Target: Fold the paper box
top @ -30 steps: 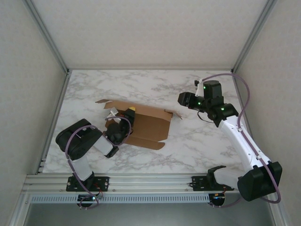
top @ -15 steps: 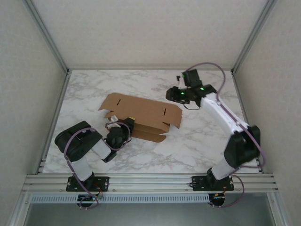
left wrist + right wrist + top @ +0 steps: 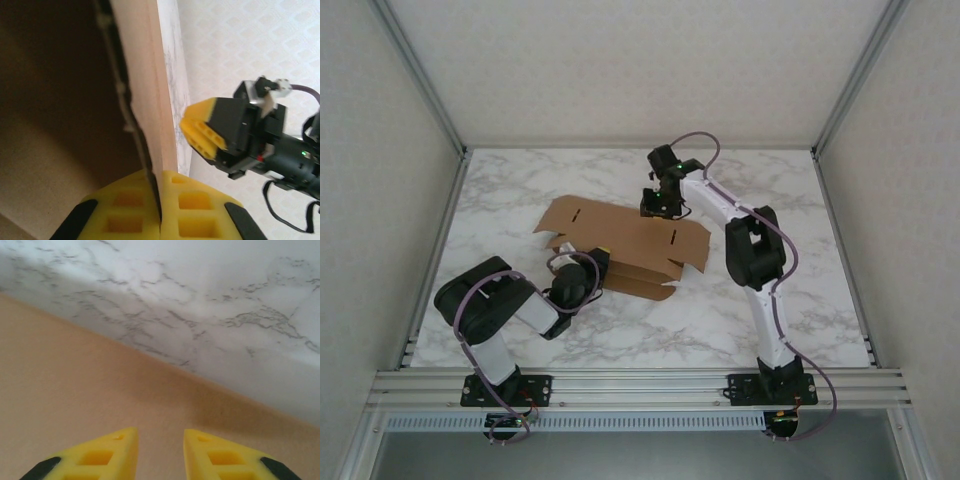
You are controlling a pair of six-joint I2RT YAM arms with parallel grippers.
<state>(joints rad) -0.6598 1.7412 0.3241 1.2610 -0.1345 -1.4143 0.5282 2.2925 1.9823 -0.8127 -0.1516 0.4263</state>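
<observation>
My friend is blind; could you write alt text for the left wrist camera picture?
The left arm's yellow fingers pinch the brown paper box's edge. Beyond it, the right arm's fingers hang, with a strip of marble table between.

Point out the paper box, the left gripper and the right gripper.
paper box [image 3: 620,226], top external view, on its wide slitted panel.
left gripper [image 3: 160,187], left wrist view, between its yellow fingertips.
right gripper [image 3: 160,439], right wrist view, between its yellow fingertips.
</observation>
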